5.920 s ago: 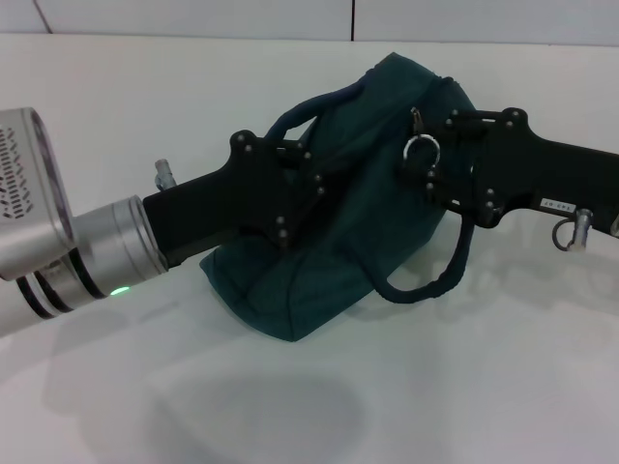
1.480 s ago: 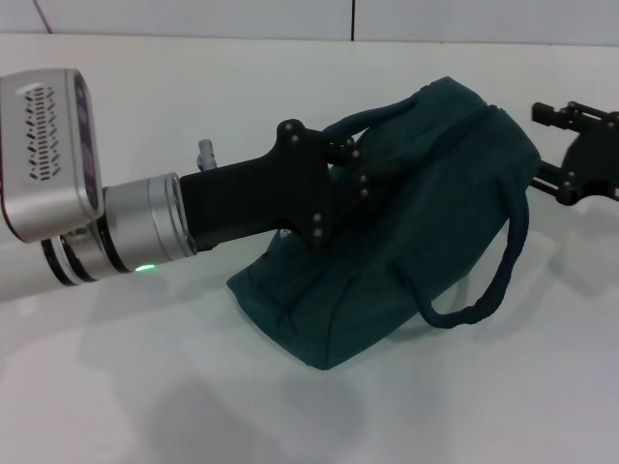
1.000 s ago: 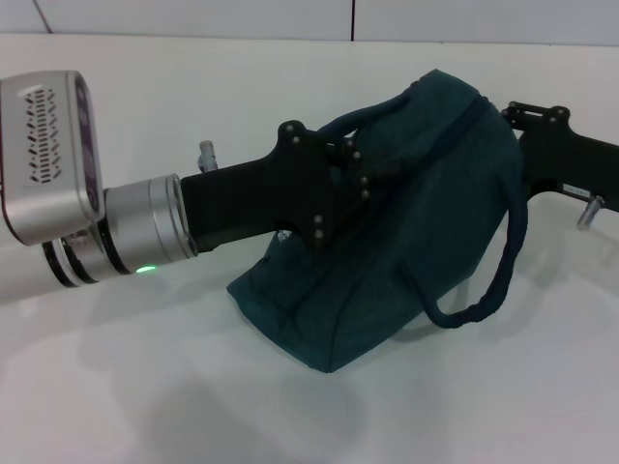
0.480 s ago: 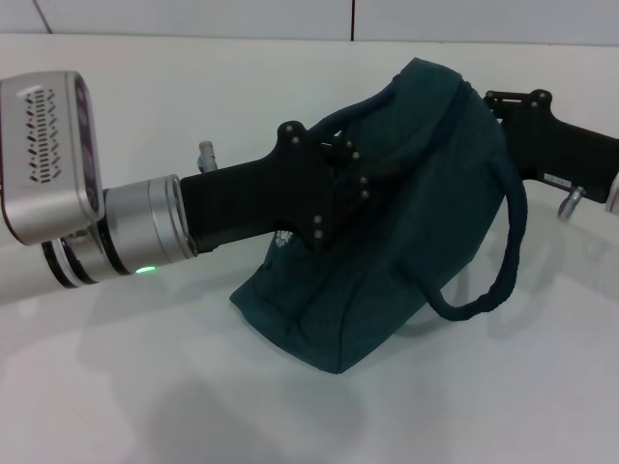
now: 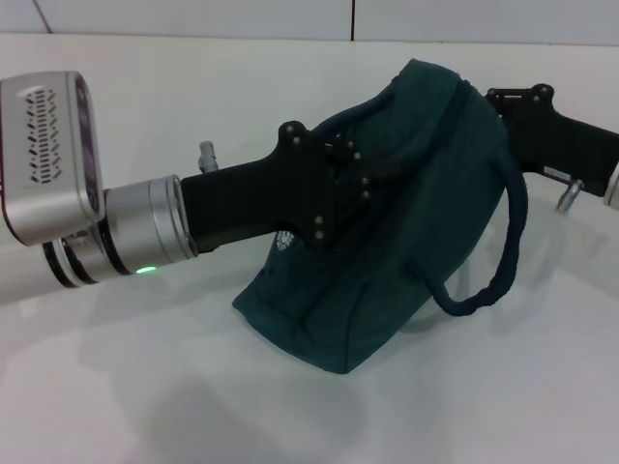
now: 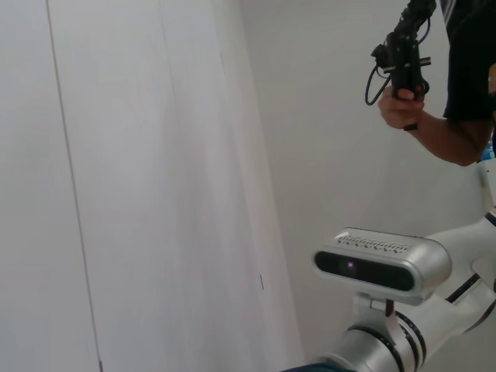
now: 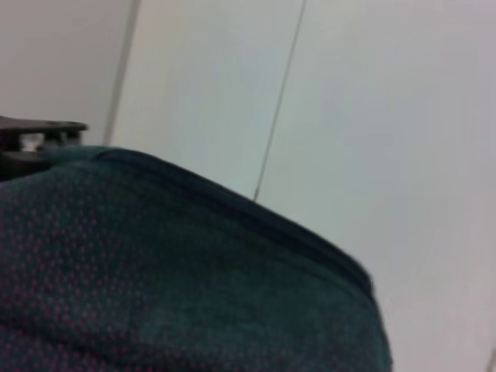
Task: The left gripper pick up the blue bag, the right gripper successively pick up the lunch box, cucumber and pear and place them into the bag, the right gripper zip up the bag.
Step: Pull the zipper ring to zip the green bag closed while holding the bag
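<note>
bag [image 5: 406, 222] on table [image 5: 503, 406], between claws

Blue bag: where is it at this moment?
In the head view the blue bag sits mid-frame on the white table, between the left claw and the right claw.

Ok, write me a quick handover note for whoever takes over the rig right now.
Left claw: shut on the top edge of the blue bag, holding it up; the bag's bottom corner looks close to or resting on the white table.
Right claw: at the bag's top right end, by the zip line; fingers hidden behind the fabric.
One handle hangs loose on the right side.
Lunch box, cucumber and pear are not in view, so presumably inside.
Done: the zip looks closed along the visible top.
Left: confirm the zip is fully shut, then release.
</note>
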